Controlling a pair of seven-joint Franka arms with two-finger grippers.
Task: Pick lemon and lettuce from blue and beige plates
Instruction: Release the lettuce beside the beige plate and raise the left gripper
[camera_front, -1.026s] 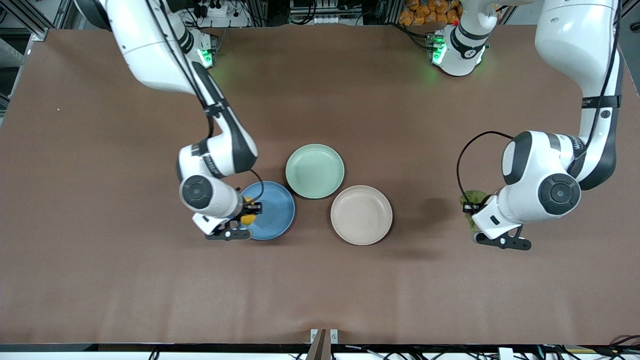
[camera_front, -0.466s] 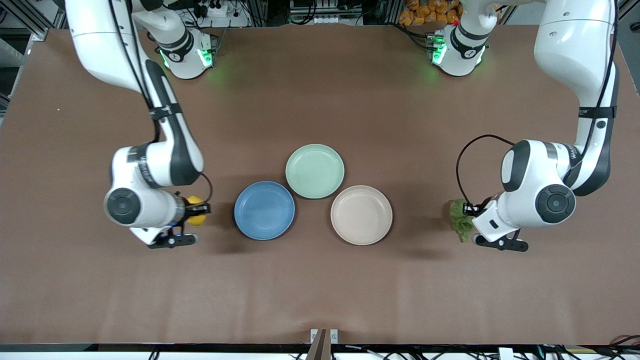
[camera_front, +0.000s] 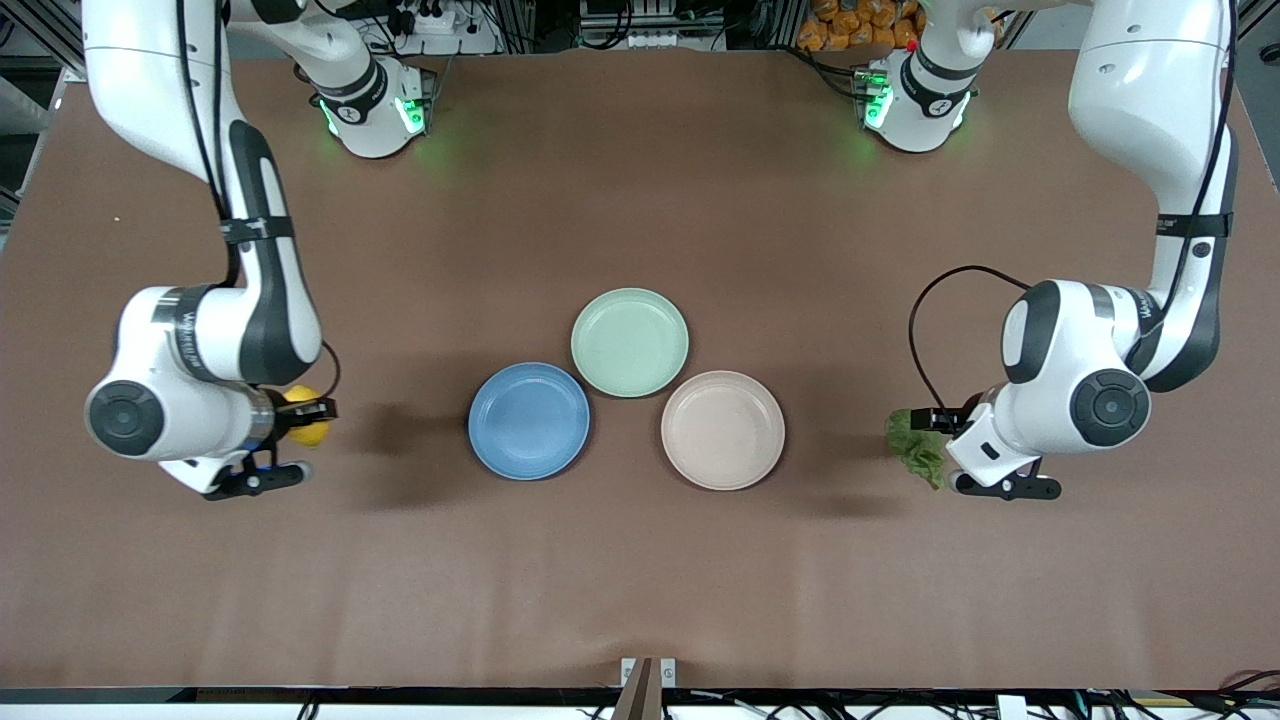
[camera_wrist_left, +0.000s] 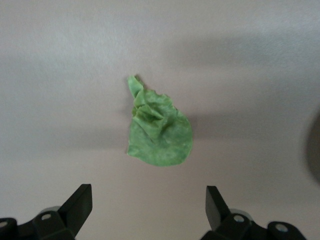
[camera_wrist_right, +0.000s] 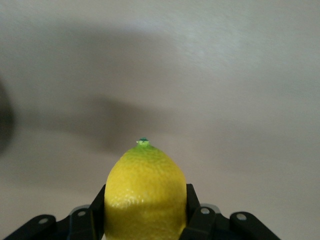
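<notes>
My right gripper (camera_front: 308, 418) is shut on the yellow lemon (camera_front: 304, 428) and holds it over bare table toward the right arm's end, away from the blue plate (camera_front: 529, 420). In the right wrist view the lemon (camera_wrist_right: 145, 185) sits between the black fingers (camera_wrist_right: 195, 210), green tip pointing out. My left gripper (camera_front: 938, 432) is open over the table toward the left arm's end. The green lettuce (camera_front: 912, 448) lies on the table beside it, off the beige plate (camera_front: 722, 430). In the left wrist view the lettuce (camera_wrist_left: 159, 131) lies ahead of the spread fingers (camera_wrist_left: 216, 200). Both plates hold nothing.
A pale mint-green plate (camera_front: 629, 342) lies farther from the front camera, touching the gap between the blue and beige plates. The brown table (camera_front: 640, 580) spreads wide on all sides. Both arm bases stand at the table's top edge.
My right gripper carried the lemon from over the blue plate out toward the right arm's end. My left gripper let go of the lettuce, which now lies on the table.
</notes>
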